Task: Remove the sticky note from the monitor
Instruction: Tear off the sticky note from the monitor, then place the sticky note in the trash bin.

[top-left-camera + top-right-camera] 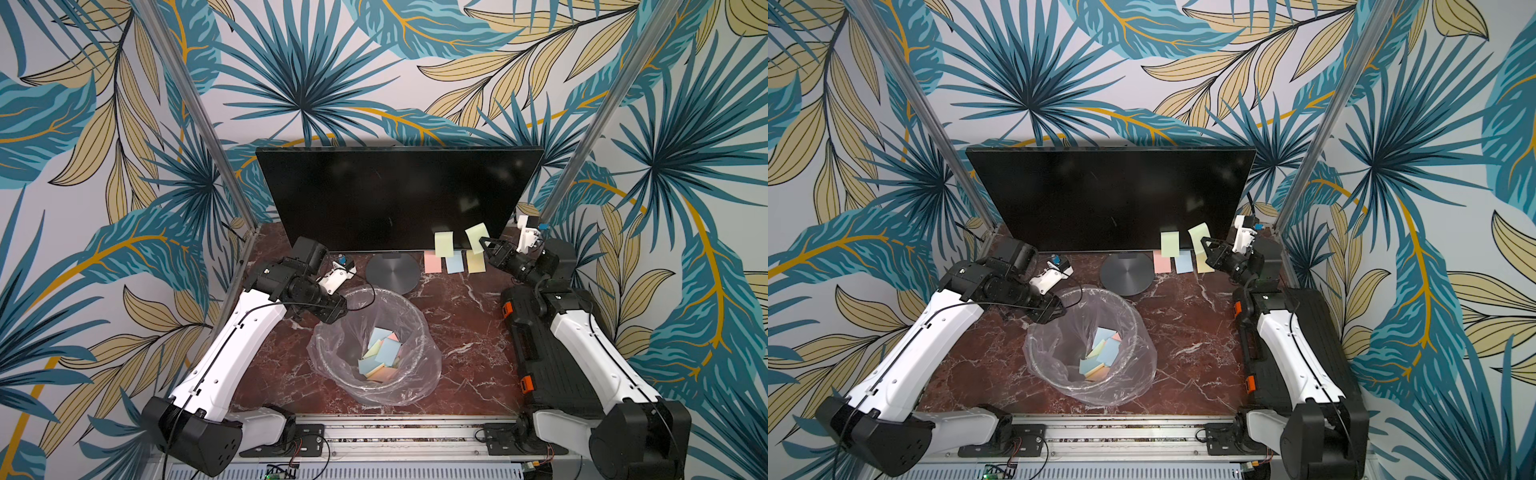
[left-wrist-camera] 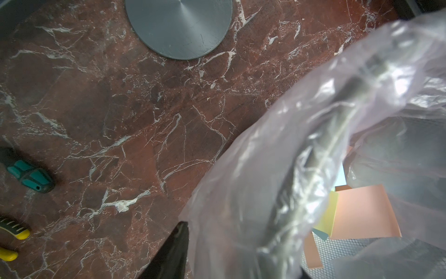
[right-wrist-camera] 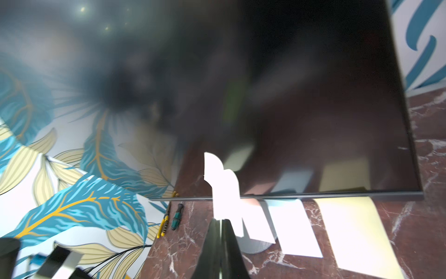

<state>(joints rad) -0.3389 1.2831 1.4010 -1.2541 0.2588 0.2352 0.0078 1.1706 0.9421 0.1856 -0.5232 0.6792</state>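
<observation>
The monitor (image 1: 374, 195) stands at the back, its screen black, on a round grey base (image 1: 392, 272). A pale green sticky note (image 1: 444, 244) hangs at the screen's lower right edge. Right of it a yellow-green sticky note (image 1: 476, 233) sits tilted, and my right gripper (image 1: 483, 242) is shut on its lower edge. In the right wrist view this note (image 3: 224, 190) rises curled from the shut gripper (image 3: 220, 221). Whether its top still sticks to the screen I cannot tell. My left gripper (image 1: 338, 311) is at the bin's far-left rim, the bag-covered rim (image 2: 301, 183) between its jaws.
A bin (image 1: 415, 316) lined with a clear bag holds several discarded notes. Pink (image 1: 433, 262), blue (image 1: 454, 262) and yellow (image 1: 476, 262) notes hang from the monitor's bottom edge. A black toolbox (image 1: 536, 353) is at the right. A screwdriver (image 2: 31, 175) lies at the left.
</observation>
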